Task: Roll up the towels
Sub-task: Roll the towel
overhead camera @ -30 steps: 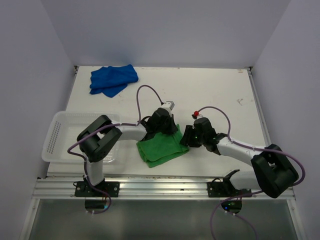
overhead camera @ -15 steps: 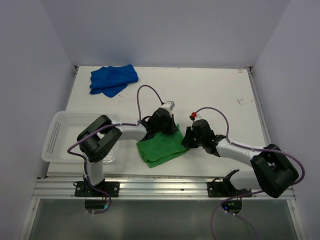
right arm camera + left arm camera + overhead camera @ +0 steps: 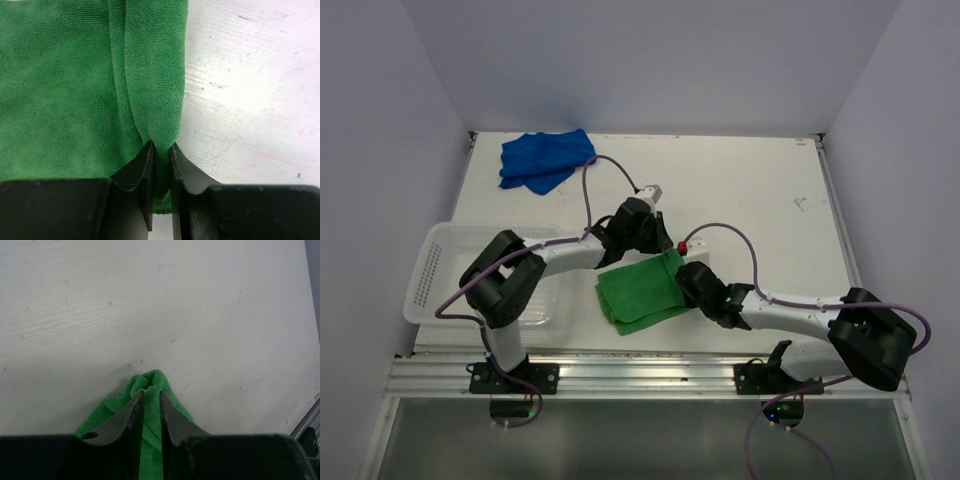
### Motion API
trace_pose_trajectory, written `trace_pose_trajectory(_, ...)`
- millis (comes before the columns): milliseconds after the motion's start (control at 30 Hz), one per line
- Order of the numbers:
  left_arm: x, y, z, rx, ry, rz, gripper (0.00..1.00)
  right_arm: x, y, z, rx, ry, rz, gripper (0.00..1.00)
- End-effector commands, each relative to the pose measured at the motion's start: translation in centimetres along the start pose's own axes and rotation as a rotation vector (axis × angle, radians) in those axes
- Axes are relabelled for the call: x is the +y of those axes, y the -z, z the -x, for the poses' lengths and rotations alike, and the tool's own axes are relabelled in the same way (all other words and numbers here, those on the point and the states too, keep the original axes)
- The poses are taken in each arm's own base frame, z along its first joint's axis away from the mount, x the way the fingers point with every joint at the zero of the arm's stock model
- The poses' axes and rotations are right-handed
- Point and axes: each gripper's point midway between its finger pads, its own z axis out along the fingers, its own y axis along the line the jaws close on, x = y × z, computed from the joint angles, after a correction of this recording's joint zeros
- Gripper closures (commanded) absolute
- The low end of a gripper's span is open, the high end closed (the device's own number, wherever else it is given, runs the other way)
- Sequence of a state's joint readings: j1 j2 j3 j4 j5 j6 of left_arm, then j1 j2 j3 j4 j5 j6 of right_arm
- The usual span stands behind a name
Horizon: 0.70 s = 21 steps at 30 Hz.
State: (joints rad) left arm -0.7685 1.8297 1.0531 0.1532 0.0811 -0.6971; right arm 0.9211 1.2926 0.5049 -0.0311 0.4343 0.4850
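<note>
White table [image 3: 750,190], grey walls. The green towel [image 3: 638,292] lies folded near centre, the blue towel [image 3: 545,160] crumpled at the far left corner, and the basket [image 3: 435,275] at the left edge. From above, my right wrist hides its fingers. Wrist views: my right gripper [image 3: 160,146] pinches the green towel's raised right-edge fold. My left gripper [image 3: 149,396], barely parted, is at its bunched corner; whether it grips, I cannot tell.
</note>
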Motion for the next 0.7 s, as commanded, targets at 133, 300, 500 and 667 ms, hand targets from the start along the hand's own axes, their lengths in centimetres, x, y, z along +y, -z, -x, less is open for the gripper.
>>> trace_pose_trajectory(133, -2.1, 3.1, 5.5, -0.105, 0.019, -0.064, 0.75, -1.1, 1.0, 2.8, -0.115, 0.137, -0.23, 1.0)
trace_pose_trajectory(300, -2.1, 2.9, 5.2, -0.081, 0.032, -0.082, 0.75, -0.6, 1.2, 3.1, -0.134, 0.241, -0.303, 1.0)
trace_pose_trajectory(500, -2.7, 2.9, 5.1, -0.067, 0.036, -0.117, 0.75, 0.3, 1.3, 2.6, -0.137, 0.354, -0.362, 1.0)
trace_pose_trajectory(667, -3.0, 2.9, 4.8, -0.054, 0.033, -0.135, 0.75, 1.1, 1.1, 1.9, -0.12, 0.444, -0.401, 1.0)
